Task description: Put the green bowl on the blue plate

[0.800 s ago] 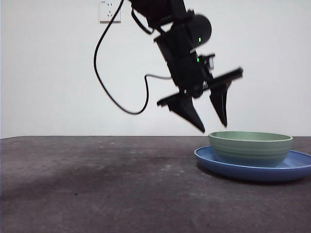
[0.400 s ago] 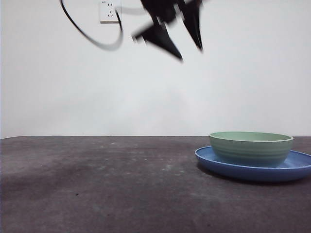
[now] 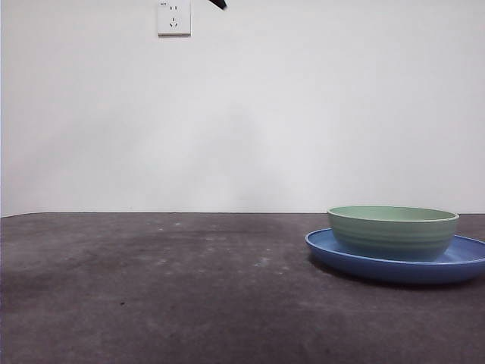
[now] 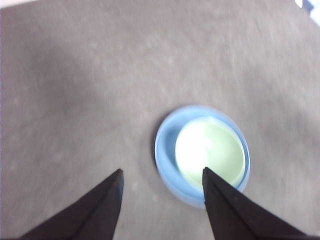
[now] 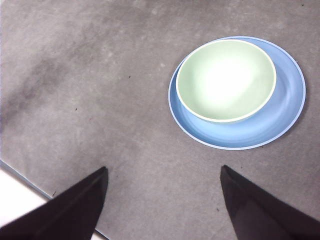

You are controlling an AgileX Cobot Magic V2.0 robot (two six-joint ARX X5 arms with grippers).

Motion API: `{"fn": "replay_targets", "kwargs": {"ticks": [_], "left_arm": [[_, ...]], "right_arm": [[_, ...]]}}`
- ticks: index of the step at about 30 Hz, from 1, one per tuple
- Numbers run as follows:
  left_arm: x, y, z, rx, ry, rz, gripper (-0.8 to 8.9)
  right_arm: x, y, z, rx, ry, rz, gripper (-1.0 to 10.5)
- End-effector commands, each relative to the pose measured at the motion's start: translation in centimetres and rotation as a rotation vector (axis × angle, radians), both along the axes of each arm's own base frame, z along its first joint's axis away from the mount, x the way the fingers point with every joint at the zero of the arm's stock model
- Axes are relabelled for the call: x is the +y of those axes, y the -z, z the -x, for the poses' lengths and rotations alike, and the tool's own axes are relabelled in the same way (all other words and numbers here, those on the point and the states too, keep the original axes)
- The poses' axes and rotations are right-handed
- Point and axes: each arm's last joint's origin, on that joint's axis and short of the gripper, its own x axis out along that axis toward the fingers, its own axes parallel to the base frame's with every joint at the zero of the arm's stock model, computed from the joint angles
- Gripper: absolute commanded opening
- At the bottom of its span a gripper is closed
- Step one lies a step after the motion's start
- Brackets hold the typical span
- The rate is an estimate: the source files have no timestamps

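The green bowl (image 3: 392,231) sits upright in the blue plate (image 3: 464,267) at the right of the table. My left gripper (image 4: 162,170) is open and empty, high above the table, with the bowl (image 4: 210,150) and the plate (image 4: 164,150) far below it. Only a black tip (image 3: 218,4) shows at the front view's top edge. My right gripper (image 5: 163,167) is open and empty, also high up. It looks down on the bowl (image 5: 225,80) and the plate (image 5: 287,112).
The dark grey table (image 3: 151,288) stretches left of the plate. A white wall socket (image 3: 173,17) is on the back wall. The table's edge (image 5: 20,175) shows in the right wrist view, with white floor beyond it.
The arm that hung open just above the bowl's left side has risen up and left, nearly out of the front view. The bowl and plate have stayed put.
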Motion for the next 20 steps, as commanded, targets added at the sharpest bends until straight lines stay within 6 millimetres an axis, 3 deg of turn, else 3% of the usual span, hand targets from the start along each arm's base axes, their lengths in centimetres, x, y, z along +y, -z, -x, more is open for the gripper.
{"fn": "replay_targets", "kwargs": {"ticks": [1,6,13,20], "left_arm": [[0.6,-0.2,0.9,-0.029,0.028,-0.017,2.58],[2.4,1.4,3.4,-0.032,0.038,-0.026,2.58],[4.9,6.5,7.7,0.007,0.176,0.073,2.58],[6.5,11.1,10.9,0.083,0.315,0.131,2.57]], "right_arm": [[0.0,-0.6,0.0,-0.021,0.003,-0.006,3.6],[0.0,-0.6,0.0,-0.02,0.003,-0.007,3.6],[0.0,-0.6,0.0,-0.02,0.003,-0.007,3.6],[0.0,-0.6,0.0,-0.017,0.005,-0.009,3.6]]}}
